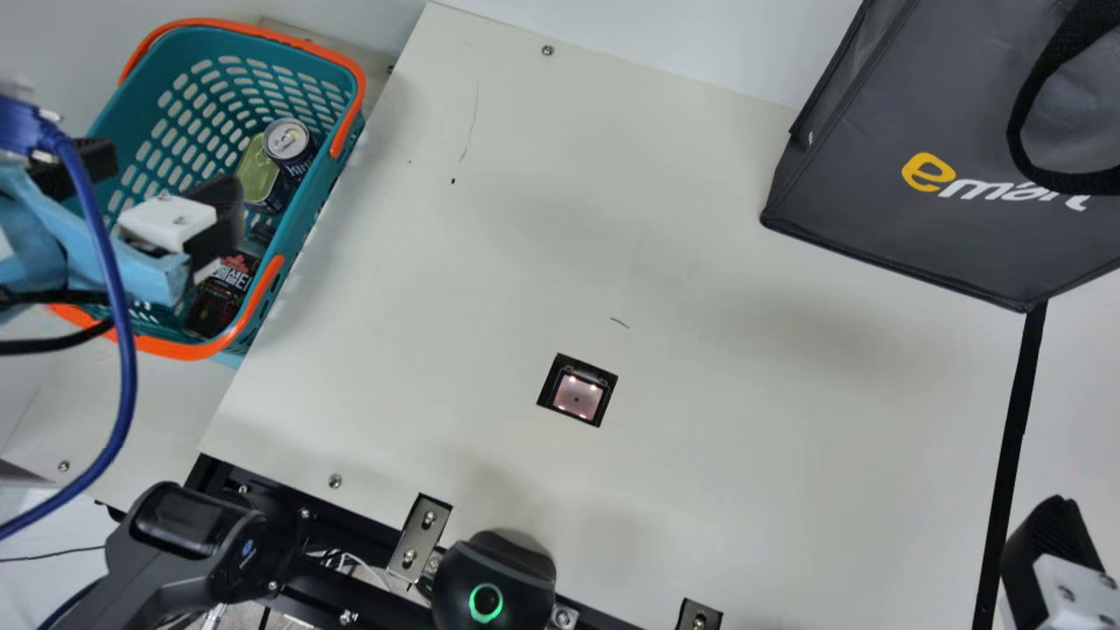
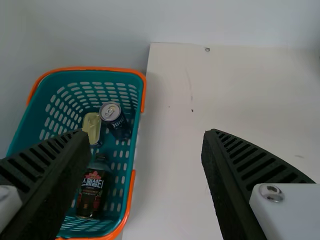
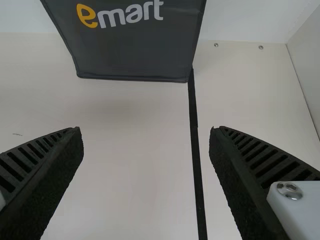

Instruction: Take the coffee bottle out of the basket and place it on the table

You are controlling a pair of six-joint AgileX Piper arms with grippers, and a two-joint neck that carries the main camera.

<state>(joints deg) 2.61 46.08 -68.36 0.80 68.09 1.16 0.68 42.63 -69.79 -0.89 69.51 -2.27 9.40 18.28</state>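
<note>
The coffee bottle [image 2: 92, 194] is dark, its label nearly black with white lettering and red patches. It lies in the teal basket [image 1: 308, 223], at six o'clock inside it in the main view, its neck pointing to about one o'clock. Further that way sit a dark blue can [image 1: 289, 147] with a silver top and, just beside it, a tin [image 1: 258, 175] with a yellow-green lid.

The basket stands at ten o'clock in the main view, with orange trim around its rim. Over it hangs the left gripper [image 1: 171, 175], fingers spread with nothing between them, hiding part of the inside. The right gripper [image 1: 1054, 560] is at four o'clock, also spread and holding nothing. A dark grey bag [image 1: 884, 210] stands at two o'clock on the cream table [image 1: 700, 367].

Count: one bottle, one can, one tin, one basket, one bag, two grippers.
</note>
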